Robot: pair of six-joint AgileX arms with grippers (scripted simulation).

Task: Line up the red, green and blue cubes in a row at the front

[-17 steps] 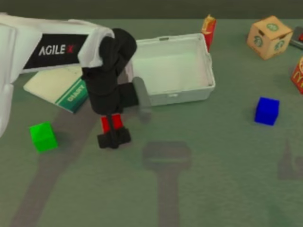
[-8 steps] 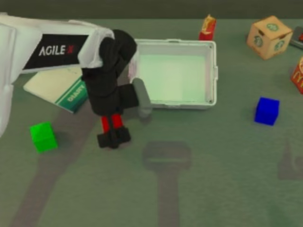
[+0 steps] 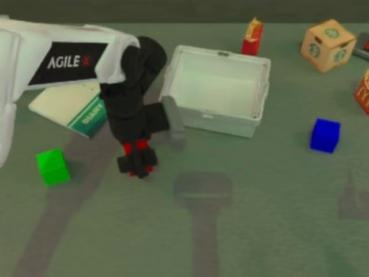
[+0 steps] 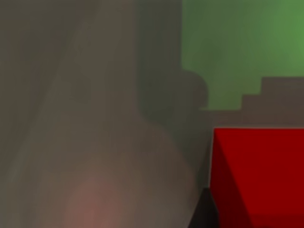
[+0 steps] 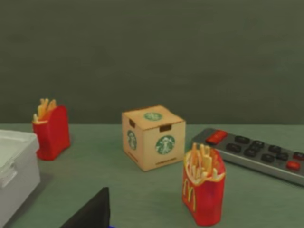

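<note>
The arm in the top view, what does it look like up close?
The left arm has a white shell with a black panel lettered AGILE in white and a red X. Its wrist is black and bulky, ending in the left gripper, two short black fingers.

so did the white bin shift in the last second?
Yes. In the top view the white bin has turned: its edges now sit skewed against the table's back edge, its right end farther from the far fries carton, which kept its place.
</note>
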